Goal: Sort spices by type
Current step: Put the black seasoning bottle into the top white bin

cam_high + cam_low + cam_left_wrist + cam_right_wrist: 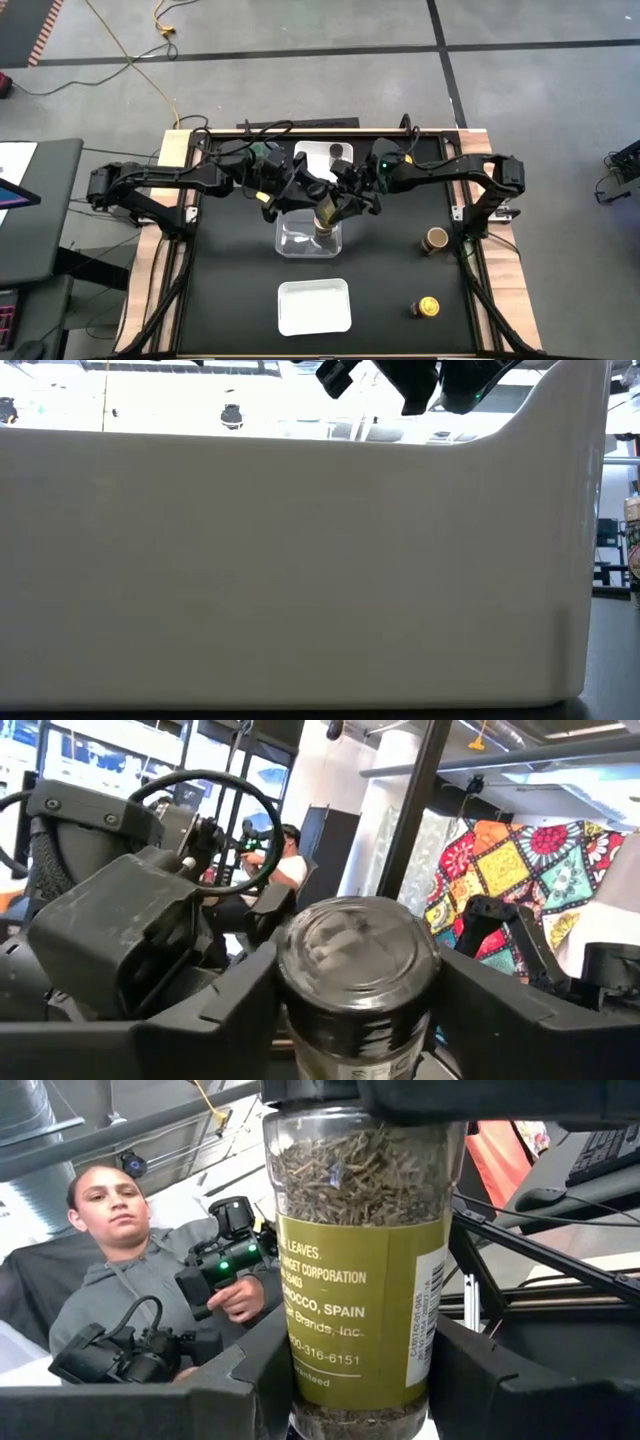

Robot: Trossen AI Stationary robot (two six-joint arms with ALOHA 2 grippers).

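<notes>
Above the clear tray (300, 243) near the tabletop's middle, both grippers pinch one jar (326, 219): left gripper (350, 1010) at one end, right gripper (350, 1380) at the other

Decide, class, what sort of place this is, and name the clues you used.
Probably a robotics lab or workshop, not a kitchen. Two arms are mounted at a black table on a bare concrete floor with trailing cables, and a person beyond the table holds hand controllers.
</notes>
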